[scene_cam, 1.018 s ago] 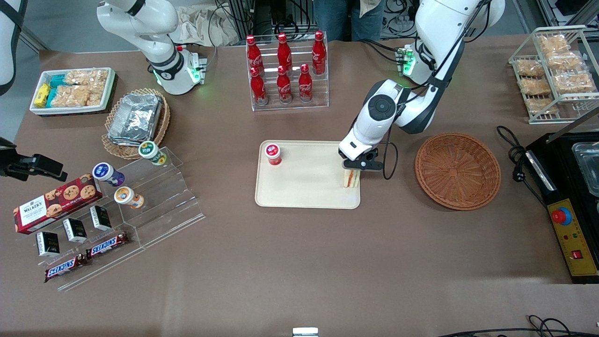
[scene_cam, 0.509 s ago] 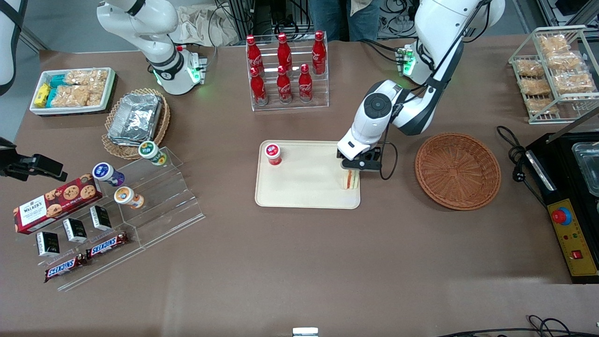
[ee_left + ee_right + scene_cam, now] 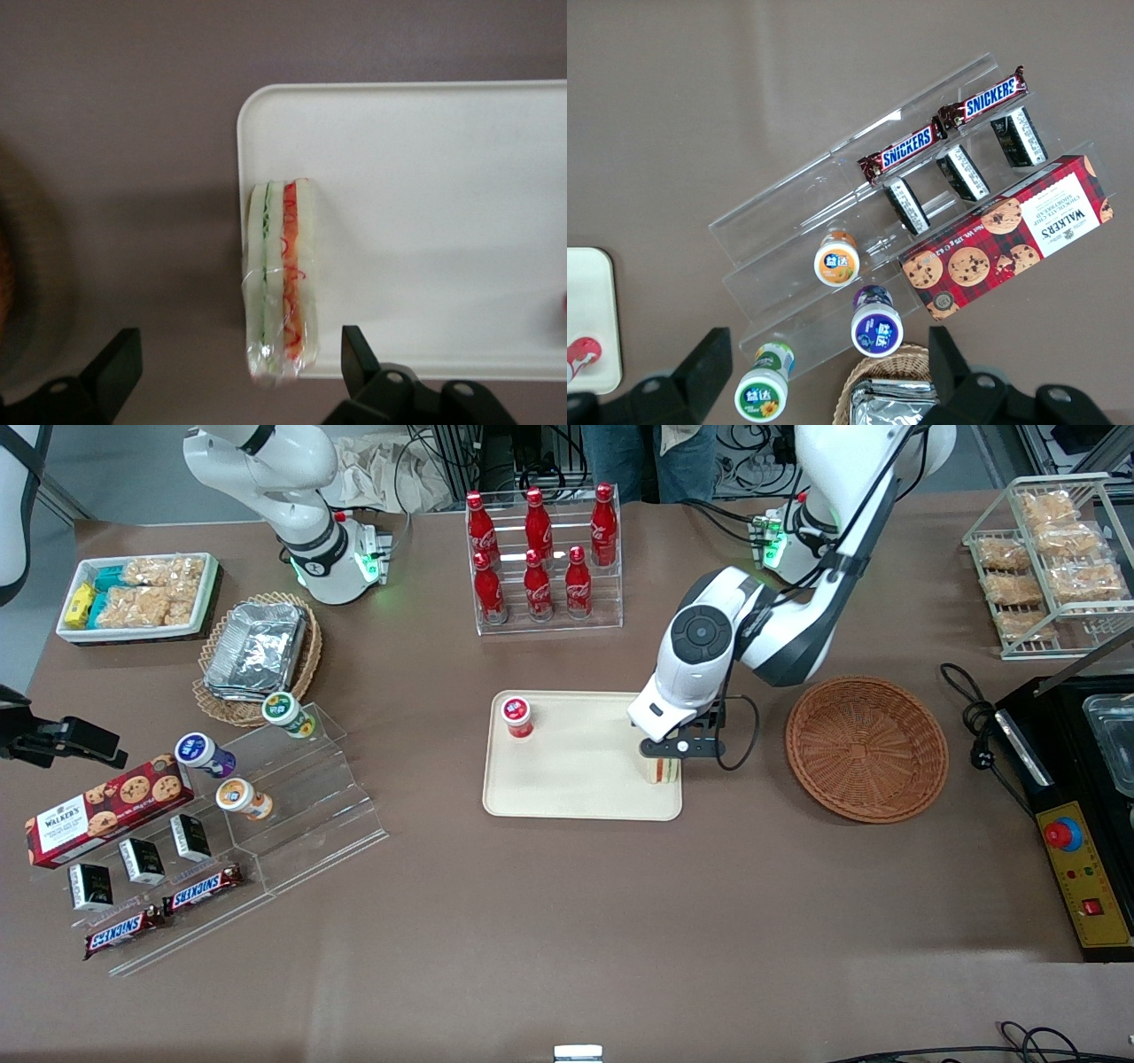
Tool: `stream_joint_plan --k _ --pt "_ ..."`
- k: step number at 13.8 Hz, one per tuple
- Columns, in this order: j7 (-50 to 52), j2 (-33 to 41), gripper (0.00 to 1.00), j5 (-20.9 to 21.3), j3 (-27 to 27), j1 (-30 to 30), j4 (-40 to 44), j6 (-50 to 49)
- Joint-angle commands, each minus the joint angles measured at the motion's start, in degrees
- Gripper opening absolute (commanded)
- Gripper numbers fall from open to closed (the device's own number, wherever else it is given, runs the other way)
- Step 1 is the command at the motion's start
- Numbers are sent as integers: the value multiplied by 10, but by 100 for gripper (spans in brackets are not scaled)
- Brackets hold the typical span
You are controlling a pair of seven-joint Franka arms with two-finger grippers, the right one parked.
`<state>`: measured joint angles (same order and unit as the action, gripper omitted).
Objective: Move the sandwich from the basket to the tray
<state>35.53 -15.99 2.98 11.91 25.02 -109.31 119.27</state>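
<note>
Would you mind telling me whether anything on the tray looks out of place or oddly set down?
The sandwich stands on edge at the very rim of the tray, at the end nearest the basket, one end seeming to poke past the rim. The open gripper hangs just above it. The small red-capped bottle stands upright.

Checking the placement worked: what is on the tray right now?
On the tray stand the sandwich, at its rim nearest the basket, and a red-capped cup. The open hand hovers above the sandwich, hiding part of it in the front view.

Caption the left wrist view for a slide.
Open gripper above the wrapped sandwich, which rests on the tray at its edge nearest the basket.
</note>
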Motion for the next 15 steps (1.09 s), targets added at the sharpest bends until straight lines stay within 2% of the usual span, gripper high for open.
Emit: stream_joint_plan --k 1,4,5,8,12,15 --pt "0 27 100 6 -12 -12 73 -89" --pt "-75 74 100 -6 -11 -69 97 -143" --pt "-94 87 100 -24 -13 -81 106 -167" --pt "-151 135 100 -45 -13 -152 117 -213" --pt "-206 209 100 -43 -51 -178 107 -252" --pt "-230 235 100 -46 -56 -202 110 -297"
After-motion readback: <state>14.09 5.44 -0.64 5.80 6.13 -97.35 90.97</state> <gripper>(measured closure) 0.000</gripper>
